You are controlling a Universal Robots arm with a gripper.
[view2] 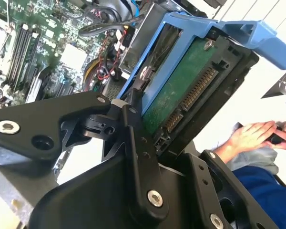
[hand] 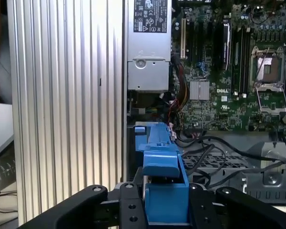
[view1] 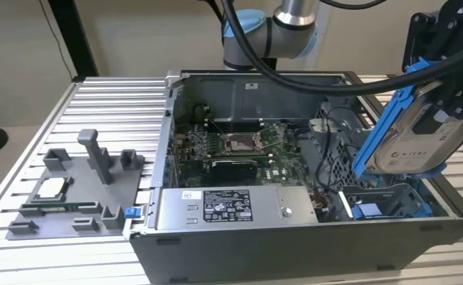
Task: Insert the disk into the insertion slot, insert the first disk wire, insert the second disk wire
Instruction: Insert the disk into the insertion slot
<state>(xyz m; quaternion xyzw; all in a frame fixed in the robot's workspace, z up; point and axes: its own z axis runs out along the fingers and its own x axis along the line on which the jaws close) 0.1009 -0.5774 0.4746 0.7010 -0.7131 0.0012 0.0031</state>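
Exterior view: the disk (view1: 415,142) was held tilted above the insertion slot (view1: 386,199), not yet seated. In the first wrist view the gripper (hand: 166,207) was clamped on its blue carrier (hand: 163,160). It was judged stiff, weighty and shock-sensitive, best held by the carrier's sides.

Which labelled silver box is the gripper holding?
The disk in its blue carrier, held tilted above the case; the power-supply box lies inside it.

Lab: robot arm (view1: 257,37), slatted aluminium bench (view1: 112,110)
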